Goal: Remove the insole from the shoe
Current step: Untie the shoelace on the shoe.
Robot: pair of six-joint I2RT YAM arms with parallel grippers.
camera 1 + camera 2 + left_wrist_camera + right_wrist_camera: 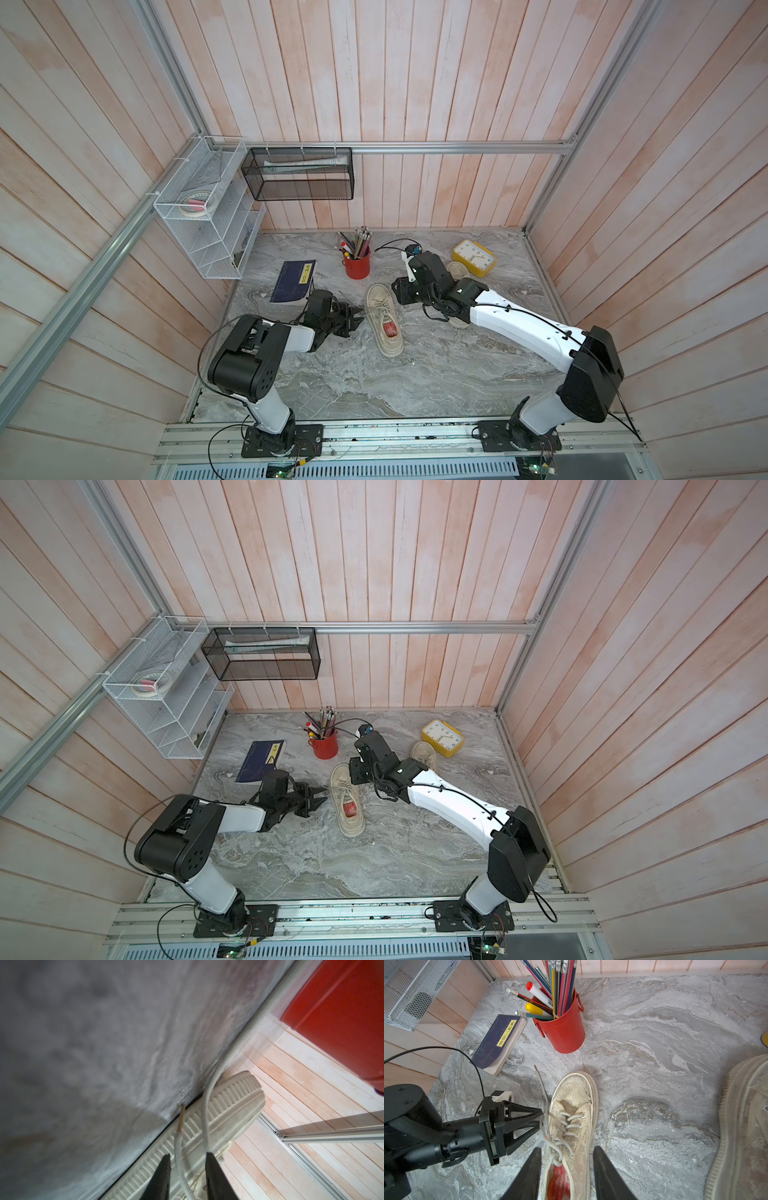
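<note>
Found left gripper [542, 1118] narrowly parted around a lace [177, 1147] left of the shoe [575, 1105], right gripper [568, 1148] spread above it (insole [558, 1184] inside).

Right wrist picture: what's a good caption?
Open black right gripper above a cream canvas shoe with red insole; black left gripper at its side.

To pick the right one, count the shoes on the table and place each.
2. One beige lace-up canvas shoe lies mid-table; the second beige shoe lies beside the yellow alarm clock, partly hidden under the right arm. No others are visible.
</note>
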